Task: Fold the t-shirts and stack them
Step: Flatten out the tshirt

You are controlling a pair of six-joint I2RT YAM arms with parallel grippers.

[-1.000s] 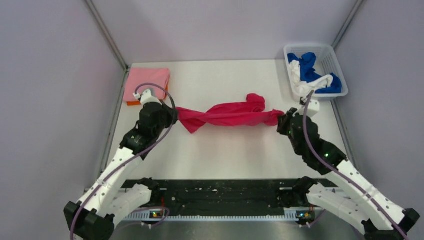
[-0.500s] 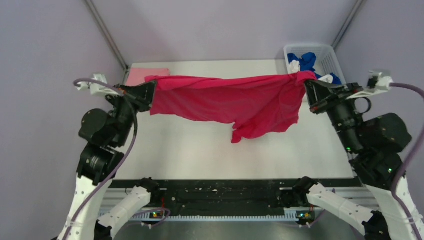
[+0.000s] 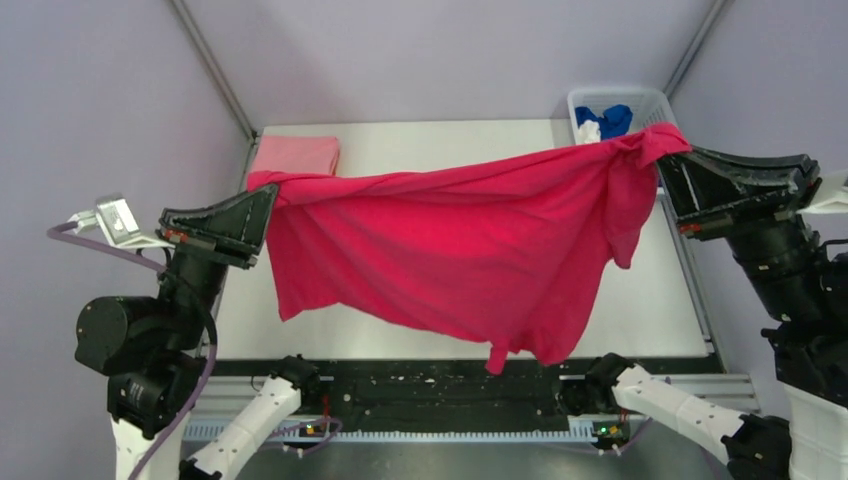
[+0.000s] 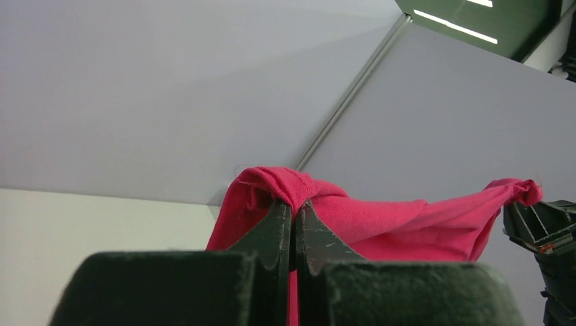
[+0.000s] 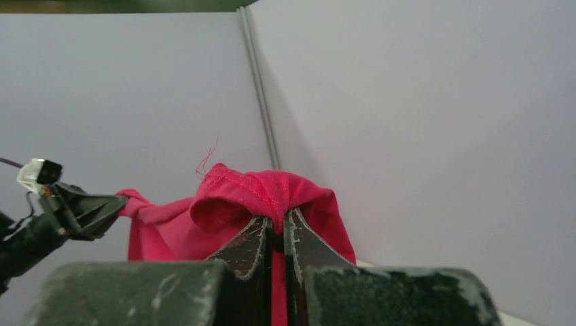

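The crimson-pink t-shirt (image 3: 450, 250) hangs spread in the air between both grippers, high above the table. My left gripper (image 3: 268, 190) is shut on its left top corner, seen in the left wrist view (image 4: 293, 204). My right gripper (image 3: 662, 150) is shut on its right top corner, seen in the right wrist view (image 5: 275, 221). A folded light pink t-shirt (image 3: 297, 154) lies at the table's far left. Blue (image 3: 610, 117) and white (image 3: 588, 131) t-shirts lie in the basket. The orange shirt is hidden.
A white plastic mesh basket (image 3: 655, 100) stands at the far right corner. The white table (image 3: 430, 140) is walled by grey panels. A black rail (image 3: 440, 385) runs along the near edge between the arm bases.
Both arms have risen and pulled back toward the camera, lifting the crimson-pink shirt from a twisted rope held above the table into a spread, hanging sheet.
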